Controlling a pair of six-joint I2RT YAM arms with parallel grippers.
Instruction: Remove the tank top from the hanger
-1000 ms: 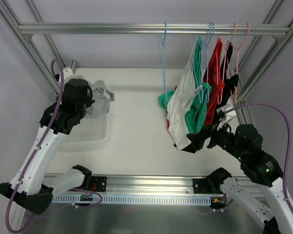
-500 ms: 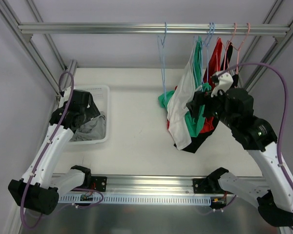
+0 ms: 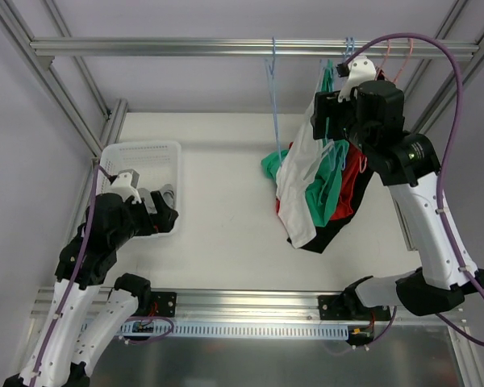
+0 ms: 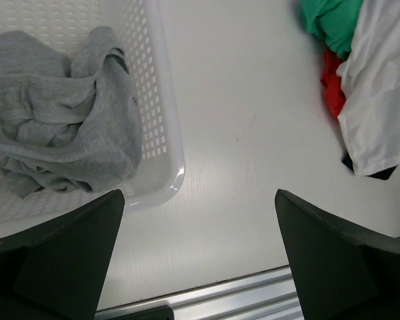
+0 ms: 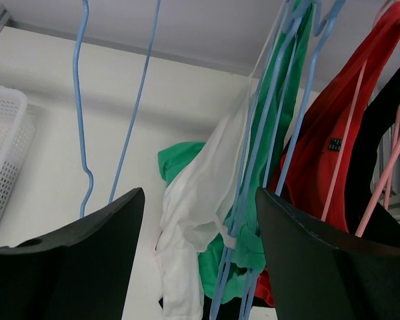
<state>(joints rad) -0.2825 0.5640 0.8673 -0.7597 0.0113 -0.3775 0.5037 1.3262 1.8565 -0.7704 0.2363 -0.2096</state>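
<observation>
My left gripper [image 4: 199, 200] hangs well above the table [image 4: 253, 167], fingers spread wide and holding nothing. It is just beside the basket [image 4: 161, 127], where 1 gray top [image 4: 60, 133] lies crumpled. My right gripper [image 5: 199, 193] is up near the rail [image 3: 185, 47], fingers apart and pinching nothing, facing the blue hangers [image 5: 290, 100]. 4 tops hang bunched there, their lower ends down at the table: white top [image 3: 294, 173], green top [image 3: 327, 193], red top [image 5: 327, 153], black top [image 5: 368, 160]. 1 bare hanger [image 5: 83, 100] hangs left of them.
</observation>
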